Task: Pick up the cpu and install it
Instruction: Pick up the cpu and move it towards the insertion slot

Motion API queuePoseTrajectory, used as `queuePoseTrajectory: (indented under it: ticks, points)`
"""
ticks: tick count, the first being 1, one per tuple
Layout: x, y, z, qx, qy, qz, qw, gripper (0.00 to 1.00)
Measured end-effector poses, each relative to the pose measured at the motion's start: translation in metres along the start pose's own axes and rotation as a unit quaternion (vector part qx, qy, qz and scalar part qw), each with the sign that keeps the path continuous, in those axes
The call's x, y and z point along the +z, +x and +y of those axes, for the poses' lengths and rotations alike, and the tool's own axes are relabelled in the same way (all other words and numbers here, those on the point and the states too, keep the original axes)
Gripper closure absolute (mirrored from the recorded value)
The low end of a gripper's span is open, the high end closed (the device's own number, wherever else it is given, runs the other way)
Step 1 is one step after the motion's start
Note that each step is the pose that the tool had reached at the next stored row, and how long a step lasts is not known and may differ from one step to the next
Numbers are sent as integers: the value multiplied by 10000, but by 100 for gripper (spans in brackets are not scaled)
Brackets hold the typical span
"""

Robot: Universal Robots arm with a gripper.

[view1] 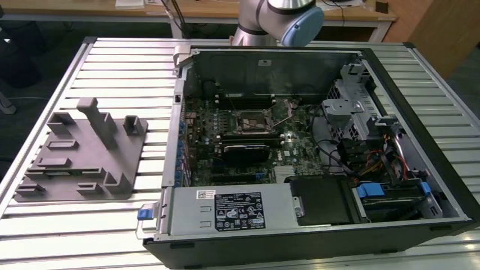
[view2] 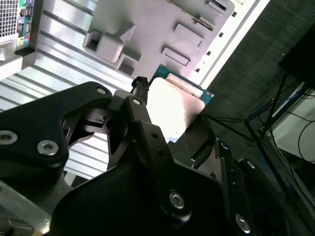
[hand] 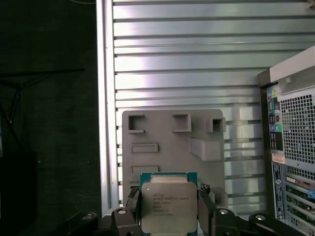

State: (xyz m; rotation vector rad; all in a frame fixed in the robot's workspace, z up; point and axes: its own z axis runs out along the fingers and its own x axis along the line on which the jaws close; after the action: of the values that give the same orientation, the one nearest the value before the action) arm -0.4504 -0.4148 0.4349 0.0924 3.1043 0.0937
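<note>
The cpu is a flat square chip with a silver top and a green rim. My gripper is shut on it, with a black finger on each side edge. In the second wrist view the cpu sits tilted between the fingers of the gripper. It hangs well above the grey fixture on the slatted table. In the exterior view the motherboard's socket lies open inside the computer case, with its metal frame lifted.
The grey fixture with upright posts stands on the exterior view's left of the case. The case's rear wall rises beside the fixture. The arm's base stands behind the case. The table edge drops to dark floor.
</note>
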Motion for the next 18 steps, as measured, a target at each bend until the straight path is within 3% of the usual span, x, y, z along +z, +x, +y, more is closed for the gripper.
queuePoseTrajectory:
  ticks: [8,18]
  points:
    - [10,-278,16,0,0,0,10000,45]
    - [21,-573,34,0,0,0,10000,45]
